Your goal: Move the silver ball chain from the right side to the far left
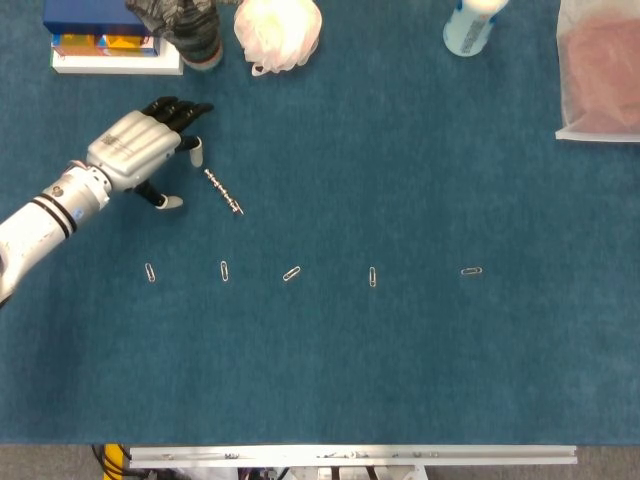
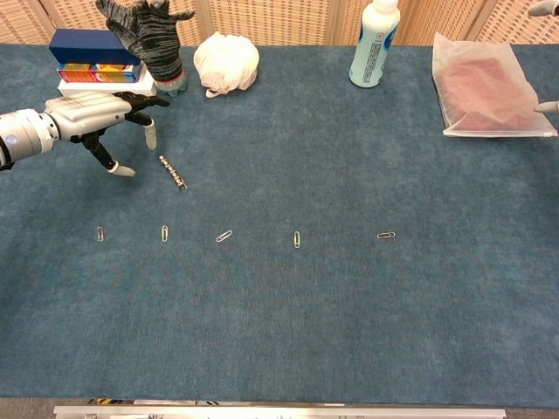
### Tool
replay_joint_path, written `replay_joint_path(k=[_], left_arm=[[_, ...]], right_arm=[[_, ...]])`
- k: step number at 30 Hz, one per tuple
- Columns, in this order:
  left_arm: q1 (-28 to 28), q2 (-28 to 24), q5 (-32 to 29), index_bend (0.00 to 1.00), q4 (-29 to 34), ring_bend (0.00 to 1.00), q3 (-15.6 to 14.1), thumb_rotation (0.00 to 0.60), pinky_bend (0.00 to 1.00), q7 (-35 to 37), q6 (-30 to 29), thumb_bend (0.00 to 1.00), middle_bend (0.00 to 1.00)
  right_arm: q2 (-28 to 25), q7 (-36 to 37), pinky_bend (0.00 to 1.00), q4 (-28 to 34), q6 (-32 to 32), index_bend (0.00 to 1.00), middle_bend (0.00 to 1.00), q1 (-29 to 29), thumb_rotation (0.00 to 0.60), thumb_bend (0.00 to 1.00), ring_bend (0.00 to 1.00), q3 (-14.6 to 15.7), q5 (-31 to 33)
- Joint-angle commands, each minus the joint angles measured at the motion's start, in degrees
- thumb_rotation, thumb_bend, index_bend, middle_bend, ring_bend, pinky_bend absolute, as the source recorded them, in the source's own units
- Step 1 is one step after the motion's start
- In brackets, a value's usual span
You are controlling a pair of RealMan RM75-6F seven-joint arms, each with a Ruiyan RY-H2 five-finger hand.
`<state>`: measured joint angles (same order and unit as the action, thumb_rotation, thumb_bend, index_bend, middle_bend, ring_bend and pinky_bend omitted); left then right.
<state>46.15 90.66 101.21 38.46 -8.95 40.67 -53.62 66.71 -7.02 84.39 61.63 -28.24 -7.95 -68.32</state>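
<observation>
Head view: blue cloth table [image 1: 400,370]; left hand [image 1: 140,152] at upper left, fingers spread, holding nothing. Silver ball chain [image 1: 224,191] lies just right of its fingertips, apart from them. Right hand: only fingertips show at the chest view's right edge, grip undeterminable.

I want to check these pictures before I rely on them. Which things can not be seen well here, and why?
- Right hand: chest view shows only slivers at the right edge; head view none. Open or shut: unknowable.
- Left hand: whether its fingers touch the cloth beside the ball chain is unclear in both views.
- Bottle: top cut off by the upper edge in both views.
- Pouch: cut off by the right edge in head view.
</observation>
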Motion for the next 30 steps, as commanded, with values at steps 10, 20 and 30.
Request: replay_joint_path(k=[10, 20, 30], left_arm=[[2.30, 2.00, -0.40, 0.41, -1.55, 0.00, -0.77, 0.600, 0.03, 0.82, 1.41, 0.15, 0.00], [4.29, 3.78, 0.09, 0.42, -3.68, 0.00, -2.07, 0.600, 0.03, 1.68, 2.89, 0.24, 0.00], [5.04, 5.04, 0.31, 0.42, -6.48, 0.00, -3.46, 0.600, 0.03, 2.19, 3.88, 0.24, 0.00]], right_arm=[[0.51, 1.25, 0.11, -0.94, -0.77, 0.11, 0.06, 0.52, 0.600, 0.00, 0.00, -0.05, -0.51], [0.96, 2.61, 0.11, -1.92, -1.14, 0.11, 0.06, 0.99, 0.600, 0.00, 0.00, -0.03, -1.20], [0.50, 3.28, 0.11, -1.96, -0.64, 0.12, 0.06, 1.47, 0.600, 0.00, 0.00, -0.37, -1.88]])
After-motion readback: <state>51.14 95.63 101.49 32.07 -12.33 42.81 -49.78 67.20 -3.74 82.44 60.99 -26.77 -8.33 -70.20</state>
